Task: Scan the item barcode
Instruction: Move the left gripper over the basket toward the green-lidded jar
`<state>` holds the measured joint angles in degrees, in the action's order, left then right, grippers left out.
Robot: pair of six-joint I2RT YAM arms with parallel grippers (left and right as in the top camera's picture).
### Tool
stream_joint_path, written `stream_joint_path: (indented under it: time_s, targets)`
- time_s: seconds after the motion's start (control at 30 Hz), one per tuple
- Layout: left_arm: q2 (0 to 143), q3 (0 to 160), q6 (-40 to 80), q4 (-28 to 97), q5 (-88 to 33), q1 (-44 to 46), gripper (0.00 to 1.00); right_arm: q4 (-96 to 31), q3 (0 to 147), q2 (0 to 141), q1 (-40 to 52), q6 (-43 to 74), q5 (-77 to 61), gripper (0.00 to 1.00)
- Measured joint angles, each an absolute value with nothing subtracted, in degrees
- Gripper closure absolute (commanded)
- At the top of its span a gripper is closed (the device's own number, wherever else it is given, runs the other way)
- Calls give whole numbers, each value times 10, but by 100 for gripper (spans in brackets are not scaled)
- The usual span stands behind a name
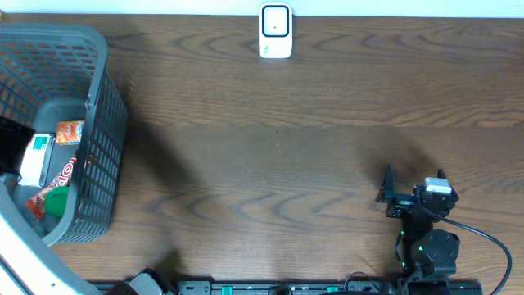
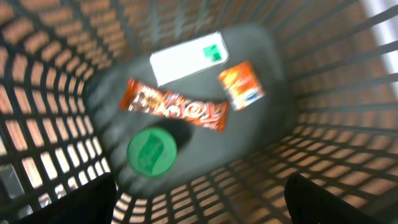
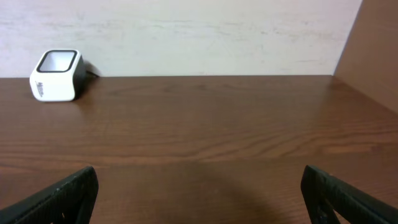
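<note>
The brown wooden table (image 1: 286, 164) fills the overhead view. The grey mesh basket (image 1: 105, 139) sits at the left edge of the frame, from the upper left corner down past the middle.

The right gripper (image 1: 414, 187) is in the lower right of the overhead view, above bare wood and well apart from everything else. Its claw is released: in the right wrist view the two dark fingers sit in the lower left and lower right corners with only tabletop between them.

The left gripper (image 2: 208, 202) hangs over the inside of the basket. Its claw is also released and grasps nothing, with its dark fingers at the bottom corners of the blurred left wrist view and the basket floor showing between them.

The white scanner (image 1: 276, 31) stands at the top centre of the overhead view, at the table's far edge, and in the upper left of the right wrist view.

Four items lie on the basket floor:
- A white box (image 2: 186, 59) with a green mark is at top centre of the left wrist view.
- An orange-red bar (image 2: 174, 106) lies just below the box.
- A round green lid (image 2: 151, 151) is just below the bar, at lower left.
- A small orange packet (image 2: 241, 85) is right of the box.

No barcode can be made out through the blur.
</note>
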<state>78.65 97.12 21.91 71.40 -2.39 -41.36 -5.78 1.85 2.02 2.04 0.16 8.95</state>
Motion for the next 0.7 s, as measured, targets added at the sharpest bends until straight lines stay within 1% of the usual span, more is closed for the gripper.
stream_joint_path:
  time_s: [0.27,0.7]
  targets:
    - [794,837,244,690,17,-415,14,-58,18,20,20,2,90,1]
    - [794,722,273,639,71,-415,14,-58,18,20,20,2,89,1]
